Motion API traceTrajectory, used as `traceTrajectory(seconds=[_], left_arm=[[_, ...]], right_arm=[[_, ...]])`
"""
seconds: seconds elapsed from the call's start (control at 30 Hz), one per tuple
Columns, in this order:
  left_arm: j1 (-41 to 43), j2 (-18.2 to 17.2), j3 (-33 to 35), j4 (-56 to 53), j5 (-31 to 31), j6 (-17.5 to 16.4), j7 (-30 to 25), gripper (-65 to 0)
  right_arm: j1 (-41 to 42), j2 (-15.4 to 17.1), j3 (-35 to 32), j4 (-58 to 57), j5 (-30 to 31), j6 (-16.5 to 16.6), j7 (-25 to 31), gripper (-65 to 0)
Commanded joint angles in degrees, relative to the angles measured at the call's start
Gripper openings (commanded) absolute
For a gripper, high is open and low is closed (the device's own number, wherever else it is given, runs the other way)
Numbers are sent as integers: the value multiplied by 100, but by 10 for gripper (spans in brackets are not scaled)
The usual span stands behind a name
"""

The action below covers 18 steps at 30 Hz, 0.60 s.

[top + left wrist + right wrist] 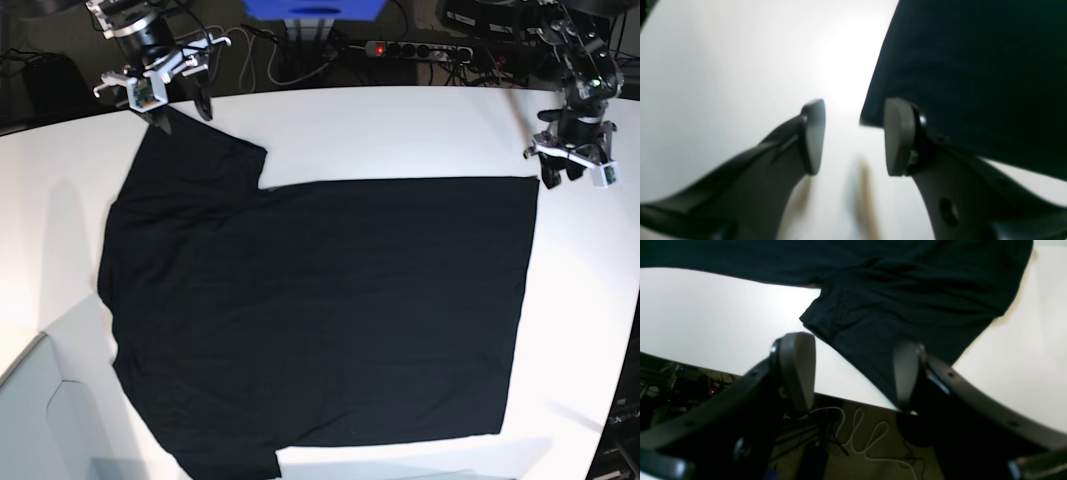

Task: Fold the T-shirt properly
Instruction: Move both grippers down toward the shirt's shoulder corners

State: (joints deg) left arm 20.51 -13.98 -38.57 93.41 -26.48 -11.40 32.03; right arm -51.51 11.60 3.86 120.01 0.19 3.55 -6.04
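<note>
On my left wrist view, the left gripper stands parted and empty, the plain black T-shirt corner just beside one finger. My right wrist view shows the right gripper spread wide, holding nothing, over a sleeve. From the base view, I see the shirt spread flat on the white table.

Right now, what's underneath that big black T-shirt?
The T-shirt lies spread flat on a white table, whose surface shows all around the cloth. Whatever might sit between cloth and tabletop is covered, though no bumps show. Its downward-facing side is hidden too.
</note>
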Motion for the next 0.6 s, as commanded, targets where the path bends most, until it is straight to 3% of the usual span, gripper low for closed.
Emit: traceTrajectory(seconds=[0.0,0.23,0.43,0.57], left_arm=[[-122,-84,-51,-53,-47,1,-95,-373],[-588,-92,-7,-835,-47,-25,-131,-373],[-790,-84,-7,-985,-47,-447,-113,-373],[-886,-75,-7,-1152,-47,-482,-122,-373]], right_arm=[[-58,49,14,92,12,45,152,-295],[-93,58,14,92,12,45,152,-295],[-67,58,14,83,12,45,125,-295],[21,49,5,83,12,45,-297,-295]])
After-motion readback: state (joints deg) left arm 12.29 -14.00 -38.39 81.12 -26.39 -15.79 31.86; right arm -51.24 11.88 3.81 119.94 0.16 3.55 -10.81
